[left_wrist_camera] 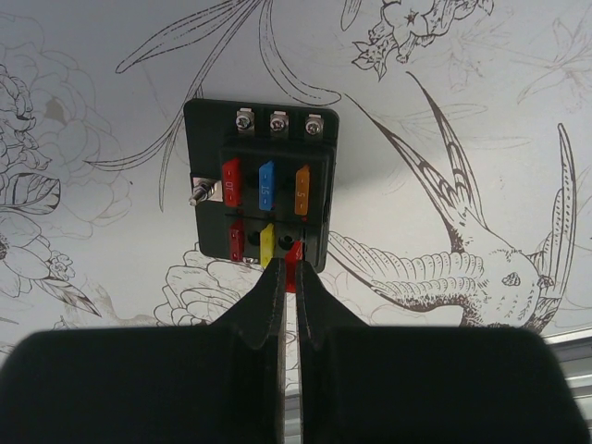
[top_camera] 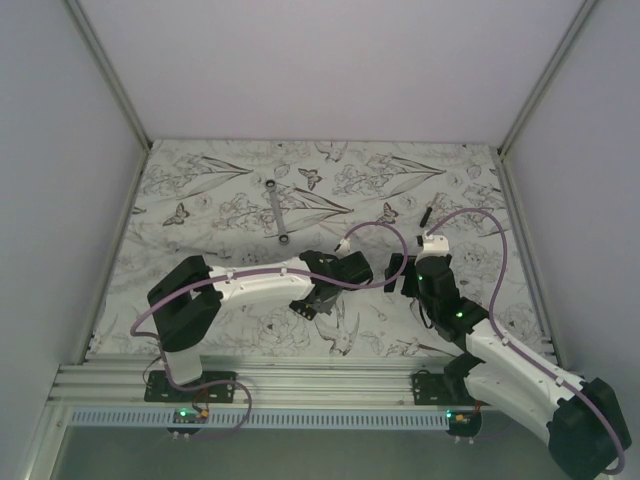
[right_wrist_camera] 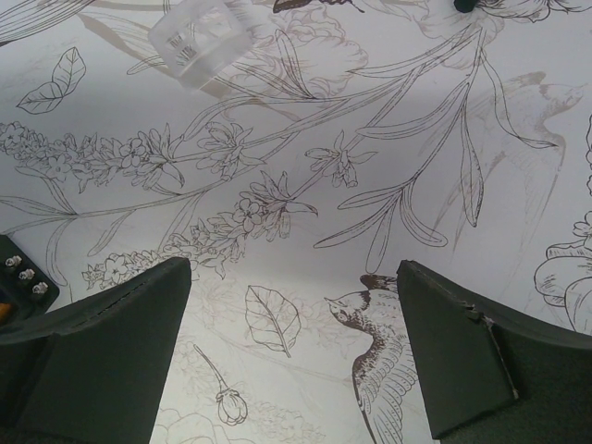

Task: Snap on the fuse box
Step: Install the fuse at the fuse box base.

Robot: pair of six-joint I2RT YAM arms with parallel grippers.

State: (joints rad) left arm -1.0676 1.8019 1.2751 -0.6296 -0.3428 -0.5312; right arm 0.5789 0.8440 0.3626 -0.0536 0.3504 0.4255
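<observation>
Left arm [top_camera: 250, 282] stretches right from its base, low across table, wrist bent downward at far end. Left gripper [left_wrist_camera: 288, 274] points down and forward, left fingers [left_wrist_camera: 264, 310] pressed together, only thin slit between them. Right arm [top_camera: 505, 358] climbs from its base at lower right, angling up and left toward centre. Right gripper [right_wrist_camera: 291, 270] spread wide, right fingers [right_wrist_camera: 111, 356] dark and blunt, one at each side of wrist view, tips aimed at table. Both wrists near each other mid-table, left one just left of right one.
</observation>
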